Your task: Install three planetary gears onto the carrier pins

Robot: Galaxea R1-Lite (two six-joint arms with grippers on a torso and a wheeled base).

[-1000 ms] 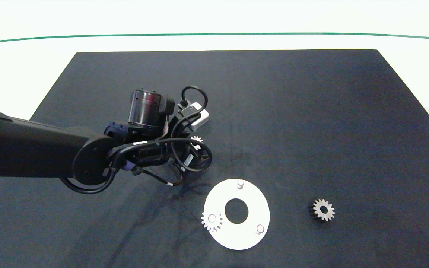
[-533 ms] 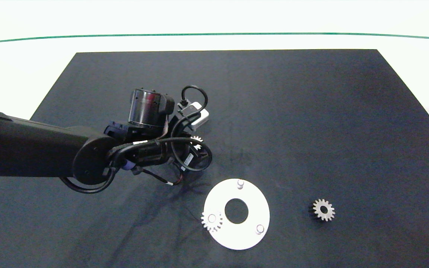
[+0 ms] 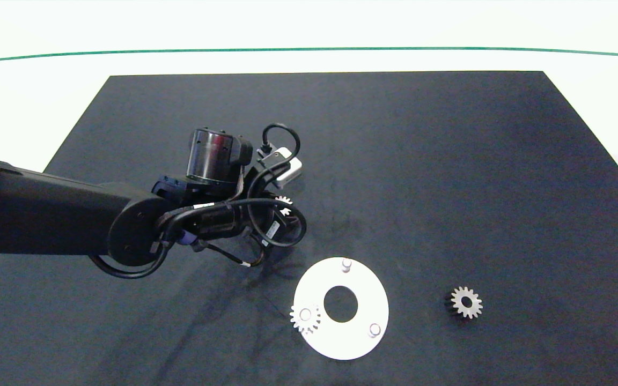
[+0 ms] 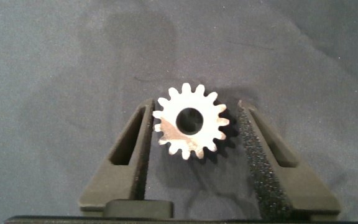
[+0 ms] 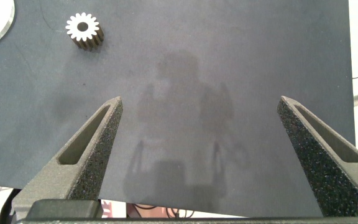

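Over on the left half of the dark mat [image 3: 427, 161], our left gripper [image 4: 196, 134] is down around the second planetary gear [image 4: 191, 121]. The jaws straddle it: one pad looks to be touching the teeth on one side, while a sliver of gap shows on the other, so we'd say it's closing but hasn't pinched the gear yet. That gear lies flat on the mat, near the white carrier disc [image 3: 365, 338] but not on it; from the head view only a few teeth peek out from under the wrist.

So we're at the pick for gear two. One gear [image 3: 304, 318] already sits on the pin at the disc's near-left edge. The far pin [image 3: 346, 264] and the near-right pin [image 3: 374, 329] are both bare. The third gear [image 3: 466, 302] waits on the mat, well off to the disc's right.

Next move, as we see it: finish the squeeze, lift straight up, carry it over the far pin and line the bore up before lowering. No containers anywhere, just the disc.

Our right gripper [image 5: 201, 134] hangs wide open with nothing in it, off on the third gear's side.
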